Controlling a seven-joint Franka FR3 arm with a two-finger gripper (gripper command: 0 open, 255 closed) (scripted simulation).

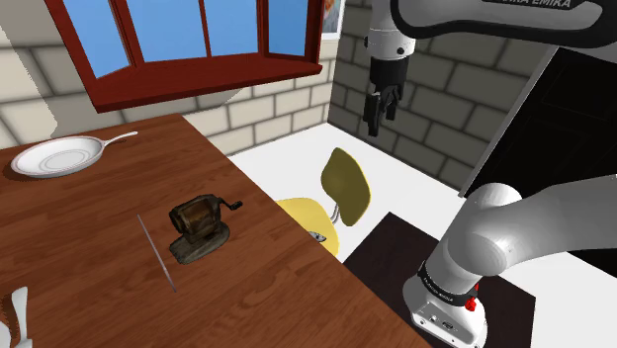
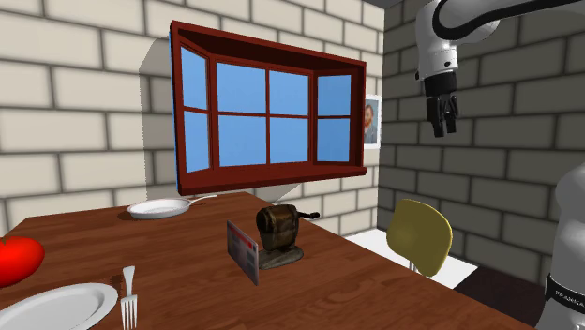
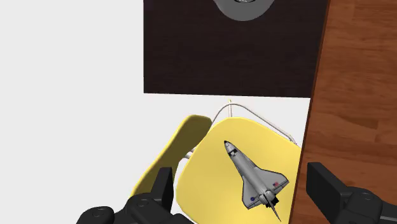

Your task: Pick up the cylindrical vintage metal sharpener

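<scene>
1. Pincer (image 1: 379,119): it hangs high and points down, fingers spread wide with nothing between them. I read this as a ready pose before any approach.
2. Sharpener (image 1: 203,227): brown and tarnished, upright on its base on the wooden surface (image 1: 89,213). It sits near the edge at the shoulder view's right, with its crank pointing toward that edge. It is well apart from the pincer, lower and to the left.
3. Yellow chair (image 1: 346,186): off the surface, below the pincer. A toy shuttle (image 3: 253,175) lies on its seat. I judge the hand is not yet aligned with the target.
4. Thin upright card (image 1: 156,252): just left of the sharpener. A descent from above should keep clear of it.
5. White pan (image 1: 57,155): far left and well apart, so no concern.
</scene>
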